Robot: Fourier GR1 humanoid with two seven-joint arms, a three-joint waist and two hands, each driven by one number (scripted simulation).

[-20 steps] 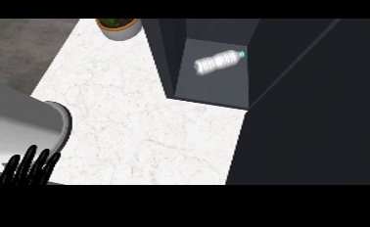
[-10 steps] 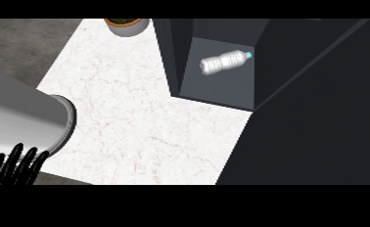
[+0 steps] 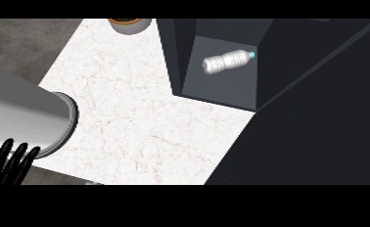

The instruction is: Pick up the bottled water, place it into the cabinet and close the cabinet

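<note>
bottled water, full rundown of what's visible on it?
The bottled water looks like clear, whitish ribbed plastic with a small teal cap. It lies on its side, cap pointing toward the upper right, on the grey floor of the dark open cabinet. Nothing else touches it; no robot hand is near it.

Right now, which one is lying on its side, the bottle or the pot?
The bottled water inside the dark cabinet lies on its side, blue cap pointing right. The pot at the counter's top edge stands upright.
</note>
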